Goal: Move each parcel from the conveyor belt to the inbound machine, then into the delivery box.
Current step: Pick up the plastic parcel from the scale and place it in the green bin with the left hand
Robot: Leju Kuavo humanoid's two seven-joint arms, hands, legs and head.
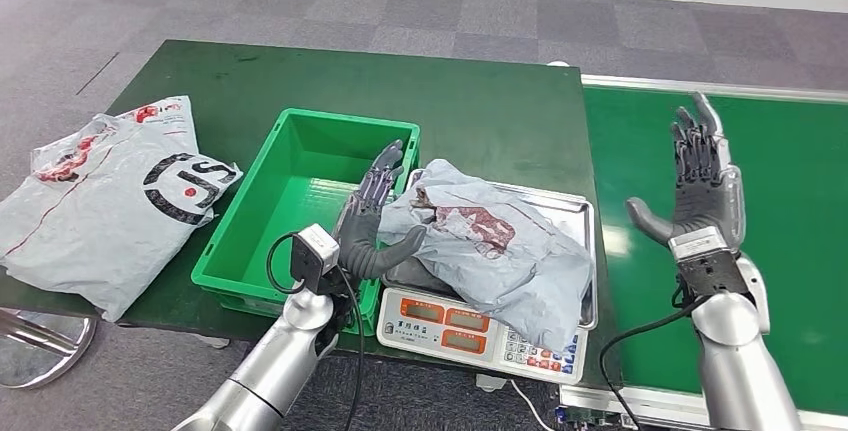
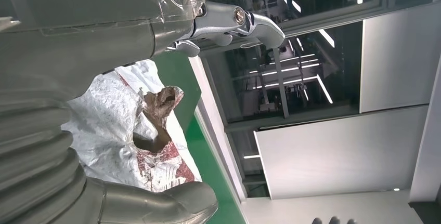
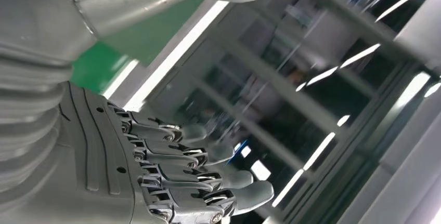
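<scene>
Right now the parcel (image 1: 480, 246) is lying on the scale (image 1: 480, 323), overhanging its front edge. The left robot hand (image 1: 372, 226) is hovering near the parcel with fingers spread, gripping nothing; the slack bag may be slipping sideways, missing the bin (image 1: 258, 251). The right robot hand (image 1: 700, 176) is hovering open.

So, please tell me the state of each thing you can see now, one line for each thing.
Grey parcel: crumpled, lying on the scale.
Scale: switched on, displays lit.
Green bin: upright, nothing inside.
Large printed bag: lying flat on the table, hanging over its edge.
Left hand: fingers spread, raised near the parcel.
Right hand: open, raised over the conveyor belt, holding nothing.
</scene>
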